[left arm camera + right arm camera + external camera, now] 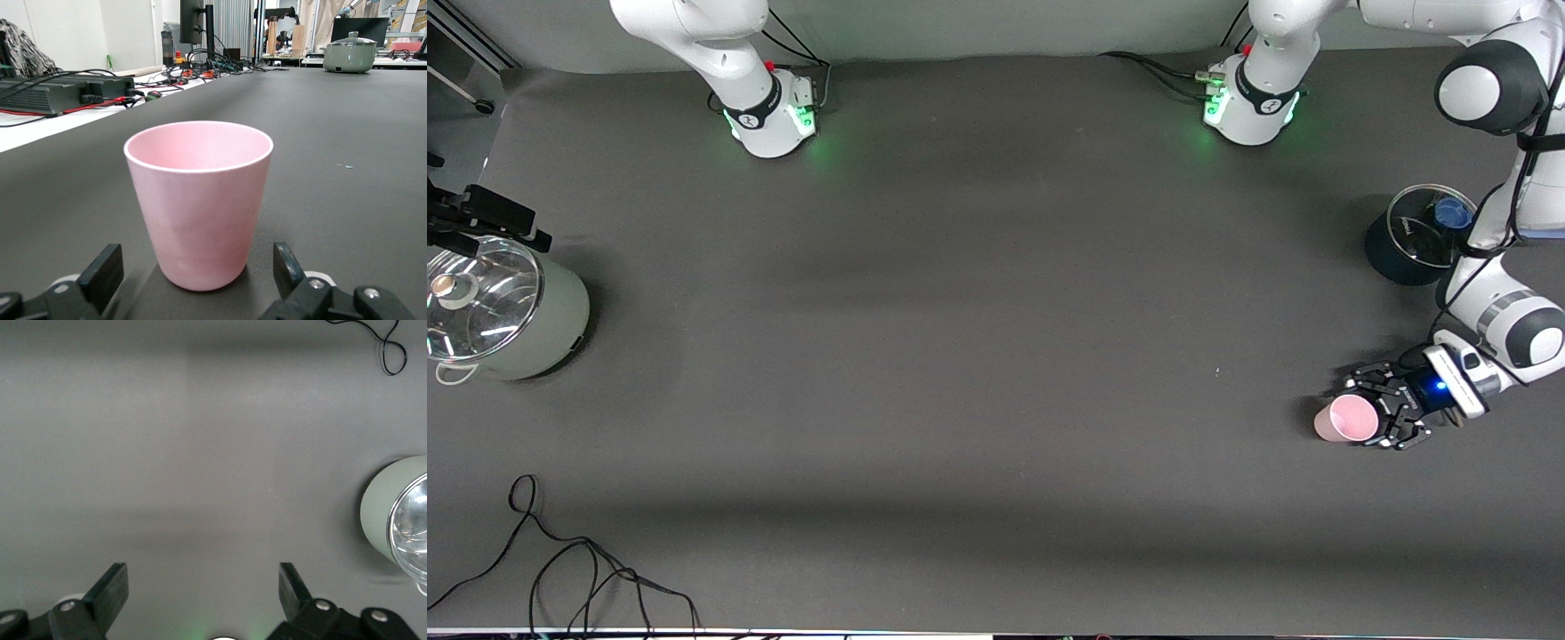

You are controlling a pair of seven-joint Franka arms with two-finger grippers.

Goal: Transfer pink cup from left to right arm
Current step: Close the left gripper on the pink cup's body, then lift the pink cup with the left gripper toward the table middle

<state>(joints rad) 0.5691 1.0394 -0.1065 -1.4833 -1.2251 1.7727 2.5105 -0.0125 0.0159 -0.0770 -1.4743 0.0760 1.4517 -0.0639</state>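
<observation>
The small pale pink plastic cup (1348, 418) stands upright on the dark grey tabletop (978, 356), between the left end effector's (1375, 408) spread fingers (101, 273), ungripped. The right end effector (200, 593), wide open and empty, hangs above the tabletop beside the sage-green lidded pot (507, 311).

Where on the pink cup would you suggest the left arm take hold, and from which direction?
Grip the pink cup across its lower side wall, coming in level with the table, as the open left tool is already lined up. The cup stands upright with no handle and tapers downward, so a fairly low, firm pinch seems safest.
</observation>
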